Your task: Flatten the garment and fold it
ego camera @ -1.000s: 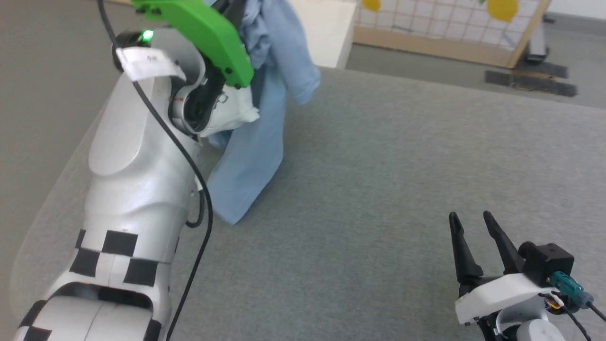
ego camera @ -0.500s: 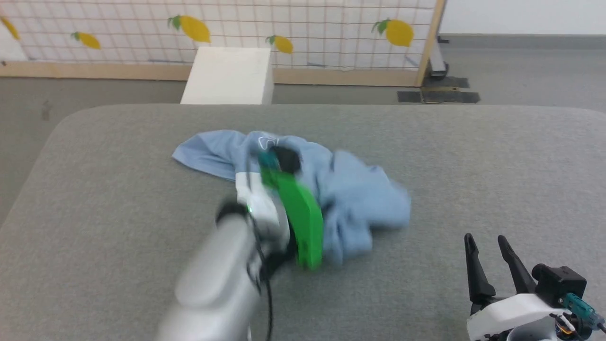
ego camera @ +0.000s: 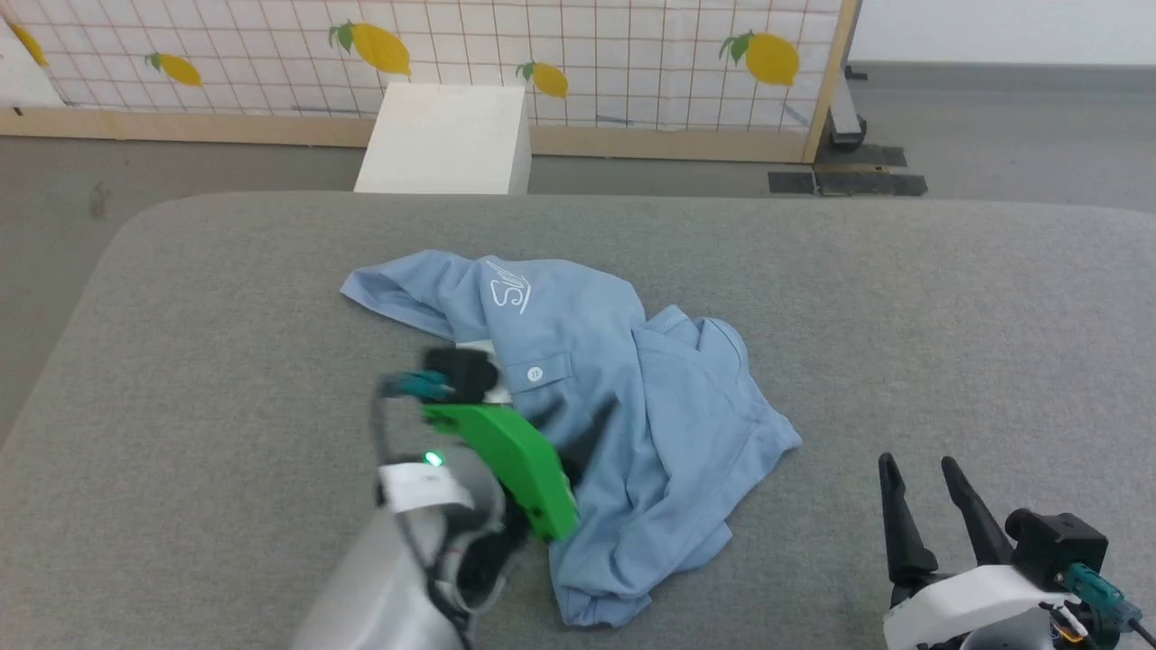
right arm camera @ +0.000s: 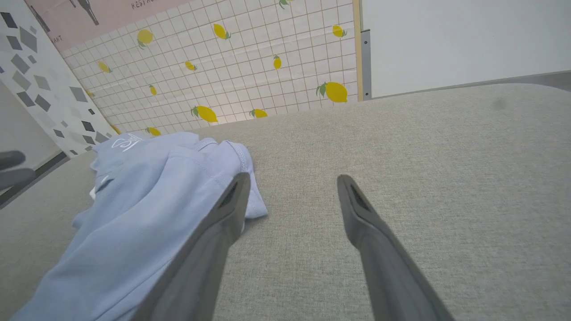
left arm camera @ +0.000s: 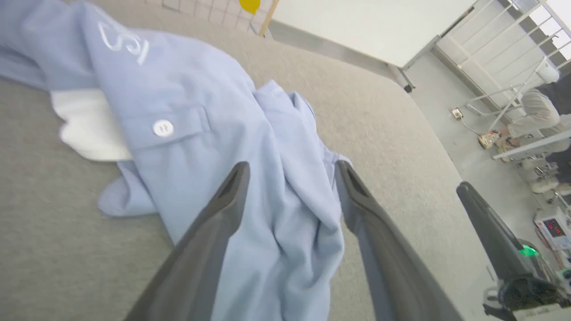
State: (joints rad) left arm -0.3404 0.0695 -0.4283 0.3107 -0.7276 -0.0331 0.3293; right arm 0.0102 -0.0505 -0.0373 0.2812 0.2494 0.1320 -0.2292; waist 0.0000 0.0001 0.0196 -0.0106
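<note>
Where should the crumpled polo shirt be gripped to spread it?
Grip the polo shirt by its pointed corner on the robot's right, coming from the right with the right gripper: it juts clear of the bunched folds, flat on the table.

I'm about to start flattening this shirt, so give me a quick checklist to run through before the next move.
1. Left gripper open, pinching nothing: ok.
2. Right gripper open, apart from the polo shirt: ok.
3. Shirt wholly on the grey table: ok.
4. Shirt lying flat: not ok, crumpled in folds.
5. White collar exposed: ok.
6. Both sleeves findable: cannot tell.
</note>
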